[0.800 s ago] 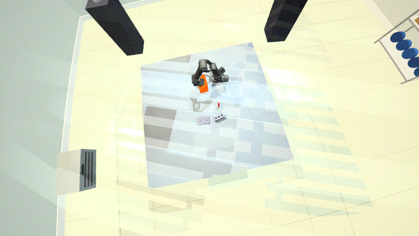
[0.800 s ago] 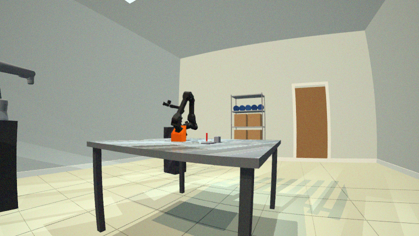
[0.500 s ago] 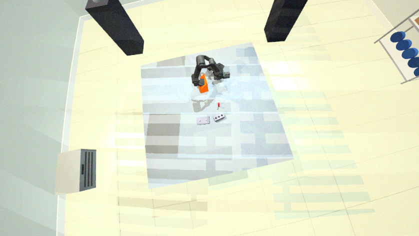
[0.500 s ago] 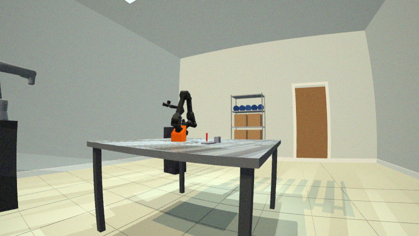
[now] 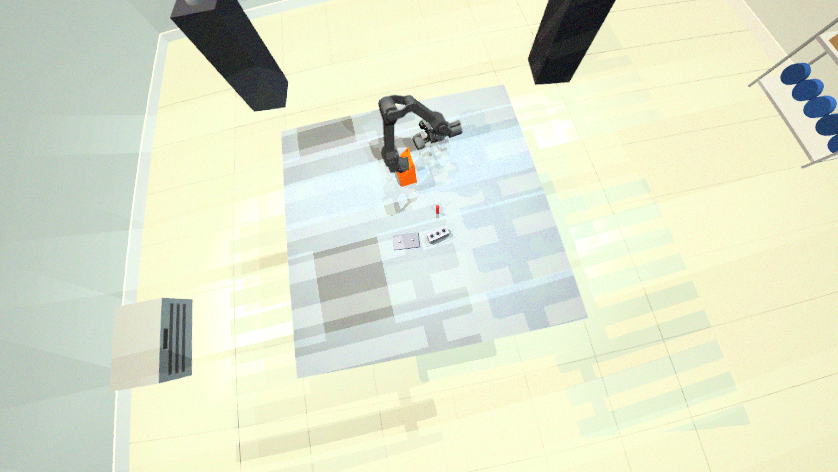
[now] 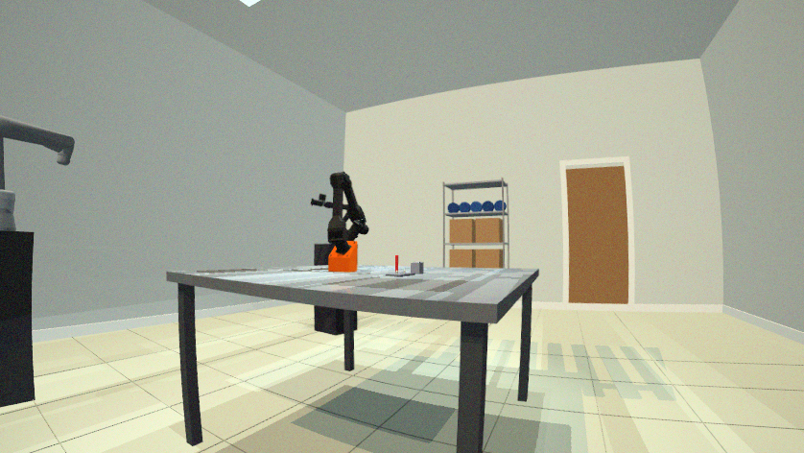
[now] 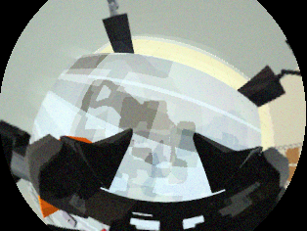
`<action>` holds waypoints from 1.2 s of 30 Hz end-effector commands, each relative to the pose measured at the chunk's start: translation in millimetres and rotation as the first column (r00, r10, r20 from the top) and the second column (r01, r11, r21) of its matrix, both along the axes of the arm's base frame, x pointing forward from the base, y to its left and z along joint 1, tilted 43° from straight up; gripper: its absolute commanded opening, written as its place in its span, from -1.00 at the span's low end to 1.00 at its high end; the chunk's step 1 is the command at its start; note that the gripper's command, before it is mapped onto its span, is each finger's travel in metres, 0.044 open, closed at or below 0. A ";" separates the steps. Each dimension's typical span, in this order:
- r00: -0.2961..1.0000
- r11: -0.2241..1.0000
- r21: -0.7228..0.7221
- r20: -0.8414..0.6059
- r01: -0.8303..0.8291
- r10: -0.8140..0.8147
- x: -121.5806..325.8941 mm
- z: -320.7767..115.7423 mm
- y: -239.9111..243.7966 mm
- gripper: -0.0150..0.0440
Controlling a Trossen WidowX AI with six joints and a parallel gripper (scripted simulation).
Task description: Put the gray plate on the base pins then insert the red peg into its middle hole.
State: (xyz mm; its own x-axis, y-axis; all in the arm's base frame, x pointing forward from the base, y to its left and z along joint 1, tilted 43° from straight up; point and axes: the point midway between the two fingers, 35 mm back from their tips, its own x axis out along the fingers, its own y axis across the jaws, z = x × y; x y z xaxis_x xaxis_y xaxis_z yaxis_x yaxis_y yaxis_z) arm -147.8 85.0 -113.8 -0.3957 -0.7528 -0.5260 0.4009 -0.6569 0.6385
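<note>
Over the table (image 5: 345, 216) (image 6: 337, 297) (image 7: 161, 73), the fingers (image 5: 418, 141) (image 6: 365, 228) stand wide open, empty.

The gray plate (image 5: 438, 235) (image 6: 415, 268) was a thick, oblong block with three dark round holes in a row, their openings facing up. It sat on the table (image 5: 351, 345) (image 6: 348, 295) (image 7: 210, 98), just beside the base and off its pins, turned at a slight angle to it. The base (image 5: 406, 240) (image 6: 399, 274) was a thin, pale gray slab lying flat, with two small pins standing up from it, both uncovered. The red peg (image 5: 437, 209) (image 6: 396, 263) was slim and stood upright near the plate, apart from it and out of its middle hole.
</note>
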 end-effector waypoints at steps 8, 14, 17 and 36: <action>0.008 0.207 0.656 -0.294 -0.726 0.956 -33.2 31.9 18.3 1.00; 0.008 0.207 0.656 -0.294 -0.726 0.956 -33.2 31.9 18.3 1.00; 0.008 0.207 0.656 -0.294 -0.726 0.956 -33.2 31.9 18.3 1.00; 0.668 0.599 0.402 0.044 -0.692 0.742 8.0 32.5 84.3 1.00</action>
State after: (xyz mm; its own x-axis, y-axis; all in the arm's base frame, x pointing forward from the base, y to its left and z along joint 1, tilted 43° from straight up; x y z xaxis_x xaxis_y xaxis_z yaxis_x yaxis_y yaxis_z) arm -161.2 135.5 -82.9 0.1465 -0.6213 -0.7697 0.9875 0.0465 0.1504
